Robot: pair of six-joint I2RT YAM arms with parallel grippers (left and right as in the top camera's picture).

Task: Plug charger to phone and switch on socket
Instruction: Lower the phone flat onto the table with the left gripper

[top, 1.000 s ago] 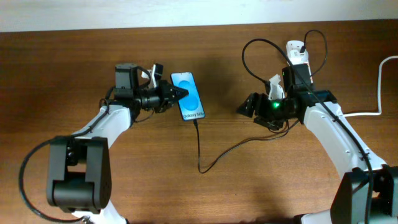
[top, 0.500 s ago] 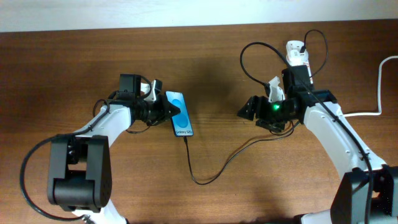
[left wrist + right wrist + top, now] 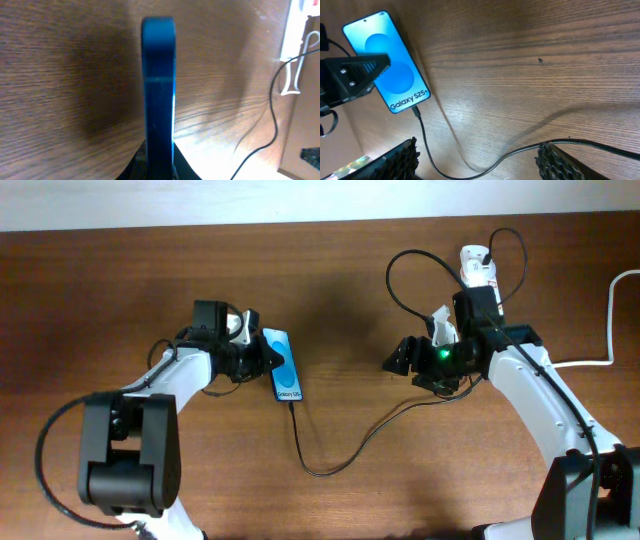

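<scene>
Jaws on your left gripper are closed on the phone, pinching it by one long side. The left wrist view shows it edge-on, rising from between the two black fingers above the counter. Jaws on your right gripper stand wide apart and hold nothing; only wood grain and a run of cable lie between the fingers. Nearest the arm bases, the charger sags in a slack loop on the counter, then climbs both ways. On the left side its connector tip meets the bottom edge of the phone; whether it is fully seated you cannot tell. From overhead, the phone sits left of centre, tilted up on its side with the blue screen turned toward the right arm, and the left gripper is touching its left flank. The right gripper hangs well apart from the phone, right of centre. Farther back, the cable arcs in a wide loop to the socket near the far edge, partly covered by the right arm. Its switch position cannot be read. A thick white cord runs off at the right edge.
</scene>
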